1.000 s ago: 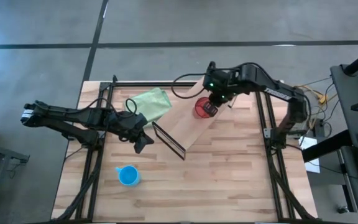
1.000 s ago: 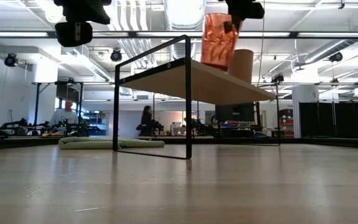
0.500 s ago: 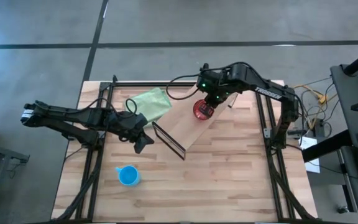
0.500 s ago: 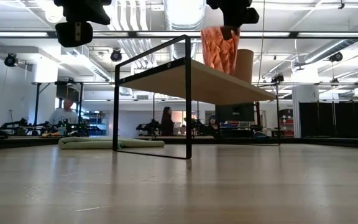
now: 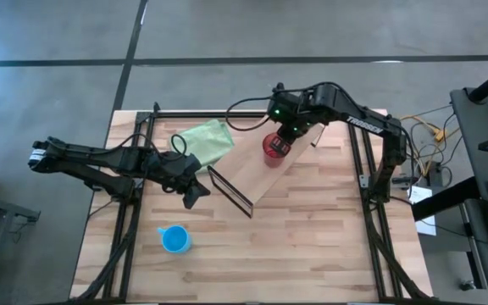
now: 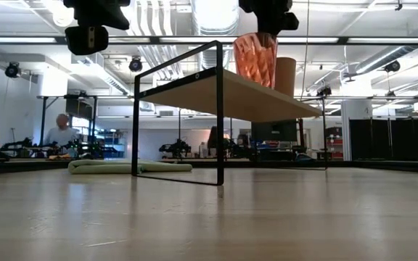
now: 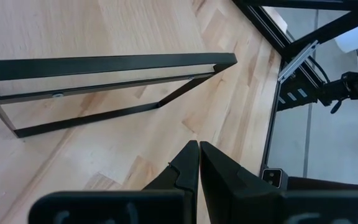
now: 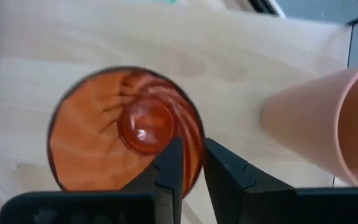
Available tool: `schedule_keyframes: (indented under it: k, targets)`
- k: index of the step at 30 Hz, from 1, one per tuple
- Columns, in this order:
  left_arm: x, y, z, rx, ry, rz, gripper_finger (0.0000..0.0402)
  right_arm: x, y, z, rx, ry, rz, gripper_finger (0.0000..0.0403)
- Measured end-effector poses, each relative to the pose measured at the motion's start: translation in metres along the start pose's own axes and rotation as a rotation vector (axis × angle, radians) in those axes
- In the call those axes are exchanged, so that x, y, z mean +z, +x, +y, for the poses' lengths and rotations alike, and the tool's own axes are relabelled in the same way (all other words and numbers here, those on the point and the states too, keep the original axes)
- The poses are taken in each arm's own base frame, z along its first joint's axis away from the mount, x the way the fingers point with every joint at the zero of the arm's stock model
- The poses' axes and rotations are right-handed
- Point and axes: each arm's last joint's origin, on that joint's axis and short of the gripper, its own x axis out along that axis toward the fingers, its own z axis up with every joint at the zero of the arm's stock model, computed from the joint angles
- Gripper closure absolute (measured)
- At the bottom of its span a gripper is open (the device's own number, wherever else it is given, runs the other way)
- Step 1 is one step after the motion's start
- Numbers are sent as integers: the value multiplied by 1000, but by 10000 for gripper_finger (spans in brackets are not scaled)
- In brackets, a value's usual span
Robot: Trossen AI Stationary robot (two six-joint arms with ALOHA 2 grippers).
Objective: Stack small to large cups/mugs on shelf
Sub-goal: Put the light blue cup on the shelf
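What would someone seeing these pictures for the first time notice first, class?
The eye goes to the red tumbler standing on the shelf, with the right gripper pinching its rim from above. Just beside it on the shelf stands the orange cup. The blue cup sits alone on the table, near the idle left gripper.

Overhead light is falling evenly on the table [image 5: 312,246]; shadows under the arms are staying soft and short. In the low view, ceiling strip lights [image 6: 216,11] are glaring and blowing out, and the shelf [image 6: 231,94] underside is sitting in shade. The near tabletop is blurring out of focus. The red tumbler [image 8: 126,146] is glowing translucent, with a small specular spot inside.
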Motion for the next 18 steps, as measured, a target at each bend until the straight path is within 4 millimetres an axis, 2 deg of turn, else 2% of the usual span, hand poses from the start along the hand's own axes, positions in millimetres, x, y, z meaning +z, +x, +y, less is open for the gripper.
schedule_keyframes:
  k: [6,12,18]
  targets:
    - [0,0,0,4,0,-4,402,5,-1,2,19,3,-58,349]
    - [2,-1,-2,-10,-6,-16,402,-10,-10,6,109,-15,51,349]
    - [5,-1,-5,-41,0,-46,402,-19,-21,18,144,-59,32,349]
